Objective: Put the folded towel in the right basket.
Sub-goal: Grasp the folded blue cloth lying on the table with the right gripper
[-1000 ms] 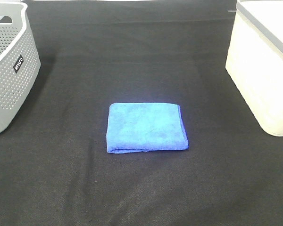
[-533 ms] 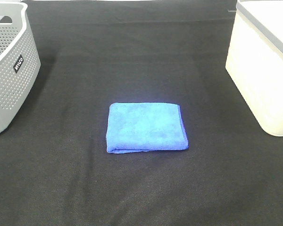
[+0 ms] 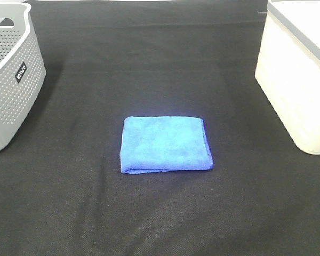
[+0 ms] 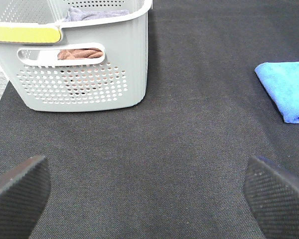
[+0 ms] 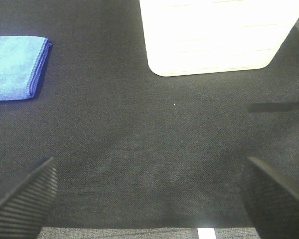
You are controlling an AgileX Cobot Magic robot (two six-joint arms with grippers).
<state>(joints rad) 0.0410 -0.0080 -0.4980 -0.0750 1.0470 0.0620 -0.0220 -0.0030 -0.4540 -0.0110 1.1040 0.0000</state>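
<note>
A folded blue towel [image 3: 166,144] lies flat on the black cloth in the middle of the table. It shows at the edge of the left wrist view [image 4: 286,89] and of the right wrist view [image 5: 16,67]. The right basket [image 3: 298,69] is white and stands at the right edge; its side shows at the top of the right wrist view [image 5: 214,35]. My left gripper [image 4: 144,194] is open, high over bare cloth, well away from the towel. My right gripper [image 5: 149,199] is open over bare cloth near the table's front edge. Neither arm shows in the high view.
A grey perforated basket [image 3: 10,74] stands at the left edge; in the left wrist view [image 4: 79,59] it holds a brown cloth and a grey cloth. The table's front edge [image 5: 139,231] shows in the right wrist view.
</note>
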